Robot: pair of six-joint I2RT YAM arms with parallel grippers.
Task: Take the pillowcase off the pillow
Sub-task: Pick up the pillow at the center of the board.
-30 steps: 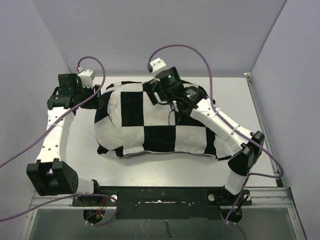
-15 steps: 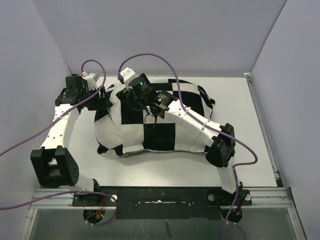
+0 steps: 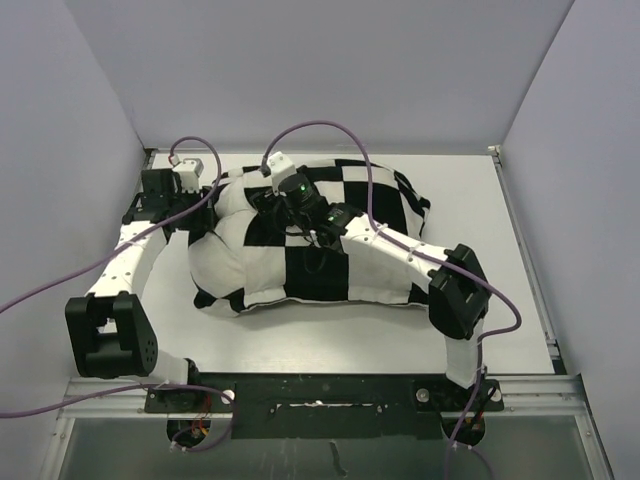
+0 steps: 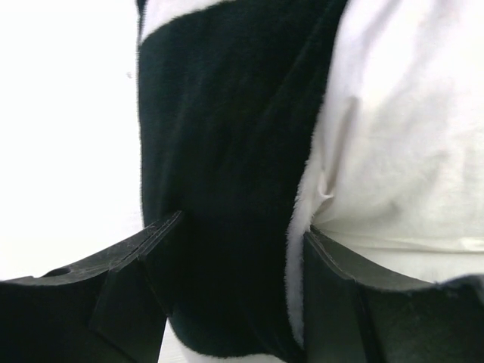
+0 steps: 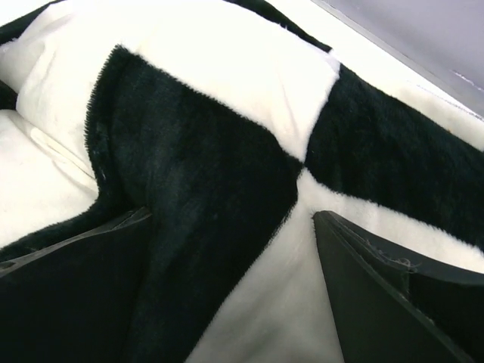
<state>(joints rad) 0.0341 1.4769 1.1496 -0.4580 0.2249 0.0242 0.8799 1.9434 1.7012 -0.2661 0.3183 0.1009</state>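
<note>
The pillowcase (image 3: 330,240), black-and-white checkered, covers the pillow across the middle of the table. Plain white pillow (image 4: 401,136) fabric shows at its left end. My left gripper (image 3: 205,218) is at that left end, and in the left wrist view it (image 4: 242,227) is part open around a thick black fold of the pillowcase (image 4: 227,151) that fills the gap between the jaws. My right gripper (image 3: 265,200) rests on top of the pillow's left part. In the right wrist view it (image 5: 231,215) is open, jaws wide apart, with flat checkered pillowcase (image 5: 204,174) under them.
Grey walls close in the table (image 3: 510,240) on the left, back and right. Purple cables (image 3: 330,130) arch above the pillow's back edge. The right arm's elbow (image 3: 455,295) hangs over the pillow's front right corner. A metal rail (image 3: 320,390) runs along the near edge.
The right arm shifted a little left over the pillow top and lowered onto the fabric. The left gripper shifted slightly right, still part open.
</note>
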